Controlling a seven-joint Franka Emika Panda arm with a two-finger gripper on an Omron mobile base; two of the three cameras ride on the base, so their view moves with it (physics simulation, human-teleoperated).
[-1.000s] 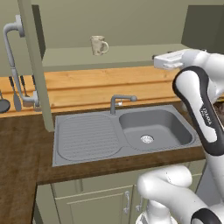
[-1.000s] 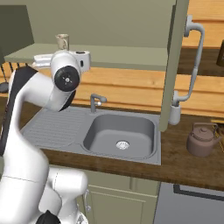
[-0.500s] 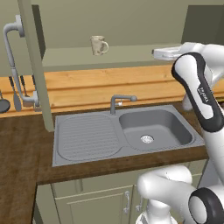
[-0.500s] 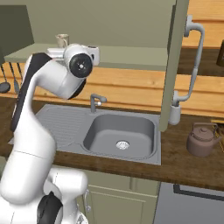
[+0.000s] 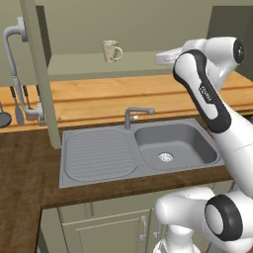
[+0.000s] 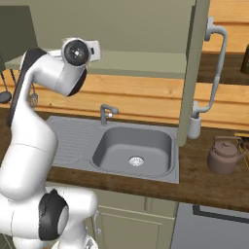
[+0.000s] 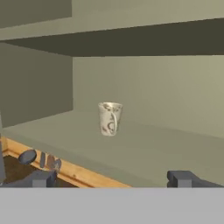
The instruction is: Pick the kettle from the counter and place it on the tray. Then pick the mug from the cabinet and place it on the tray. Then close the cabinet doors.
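Note:
The cream mug (image 5: 112, 51) stands upright on the pale green shelf of the open cabinet (image 5: 79, 64); in the hand view the mug (image 7: 110, 118) is straight ahead, well beyond the fingertips (image 7: 39, 178). My gripper (image 7: 111, 179) is open and empty, at shelf height and to the right of the mug in the left base view (image 5: 165, 58). The brown kettle (image 6: 224, 155) sits on the dark counter (image 6: 209, 187) right of the sink. A thin tan-yellow edge of the tray (image 6: 243, 136) shows beside it. Both cabinet doors (image 5: 37, 74) (image 6: 194, 73) stand open.
A grey steel sink (image 5: 173, 146) with a faucet (image 5: 136, 114) lies below the cabinet. A white soap dispenser (image 6: 194, 126) stands under the right door's bar handle (image 6: 216, 68). Utensils hang on the wall at far left (image 5: 17, 106).
The hand has risen to shelf height and swung left toward the mug. The jaws stayed open. The mug and kettle have not moved.

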